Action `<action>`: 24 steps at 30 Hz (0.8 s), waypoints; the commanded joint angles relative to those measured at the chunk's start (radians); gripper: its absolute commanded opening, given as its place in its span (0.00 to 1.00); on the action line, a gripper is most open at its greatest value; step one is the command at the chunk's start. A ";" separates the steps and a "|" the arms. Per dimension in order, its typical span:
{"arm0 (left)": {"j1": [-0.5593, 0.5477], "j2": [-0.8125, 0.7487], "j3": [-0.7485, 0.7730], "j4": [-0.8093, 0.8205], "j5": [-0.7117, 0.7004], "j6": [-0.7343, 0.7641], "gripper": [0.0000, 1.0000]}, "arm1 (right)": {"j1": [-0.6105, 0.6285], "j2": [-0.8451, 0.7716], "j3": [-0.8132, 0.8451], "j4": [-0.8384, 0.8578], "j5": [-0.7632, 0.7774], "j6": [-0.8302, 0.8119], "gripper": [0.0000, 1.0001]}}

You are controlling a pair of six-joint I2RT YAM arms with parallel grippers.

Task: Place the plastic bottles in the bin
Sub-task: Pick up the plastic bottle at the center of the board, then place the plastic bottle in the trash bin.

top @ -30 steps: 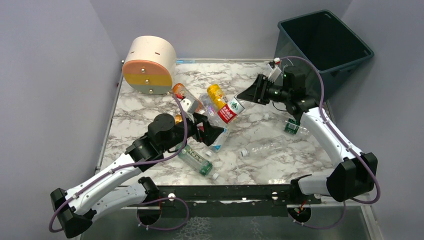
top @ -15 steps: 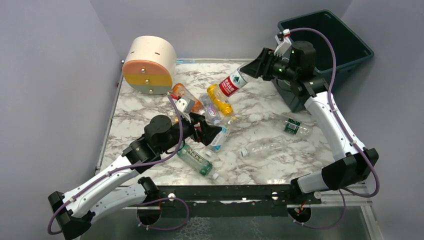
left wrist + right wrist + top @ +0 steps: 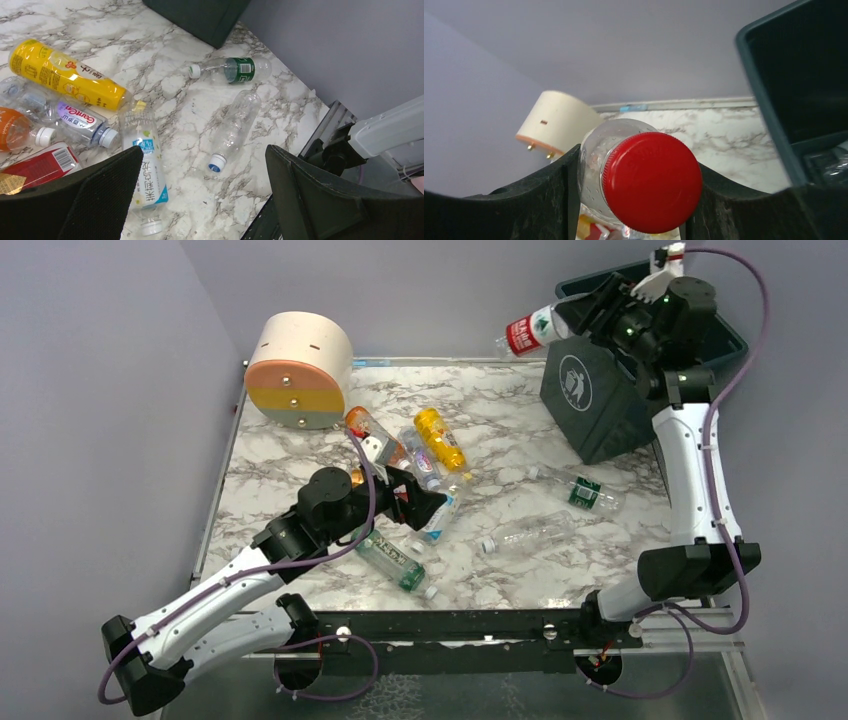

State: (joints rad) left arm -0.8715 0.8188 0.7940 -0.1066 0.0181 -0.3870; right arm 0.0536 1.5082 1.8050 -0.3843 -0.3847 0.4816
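1 red-label bottle [image 3: 528, 332], pinched near its cap end by my right gripper [image 3: 582, 316], near the bin [image 3: 590, 400].
likely light, thin-walled, slick; the stiff neck grips best. my left gripper [image 3: 202, 155] is spread wide.

Top cam's looking down over whole worktop [image 3: 280, 470]; L wrist cam's facing its middle close-up; R wrist cam's facing bin [image 3: 804, 65], far worktop edge.

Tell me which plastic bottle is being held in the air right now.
The clear plastic bottle with the red label and red cap, gripped by the right gripper beside the dark teal bin. The other bottles seen from above lie on the marble table.
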 commanded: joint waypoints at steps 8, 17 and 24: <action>0.004 0.034 -0.005 0.040 0.017 0.002 0.99 | -0.156 0.023 0.073 0.120 0.198 0.018 0.56; 0.004 0.071 -0.008 0.074 0.039 -0.004 0.99 | -0.244 0.026 0.052 0.175 0.257 0.064 0.56; 0.004 0.075 -0.025 0.089 0.045 -0.014 0.99 | -0.283 0.046 0.039 0.218 0.314 0.105 0.55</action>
State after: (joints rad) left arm -0.8715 0.8959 0.7929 -0.0624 0.0376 -0.3893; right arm -0.2123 1.5322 1.8423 -0.2295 -0.1417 0.5545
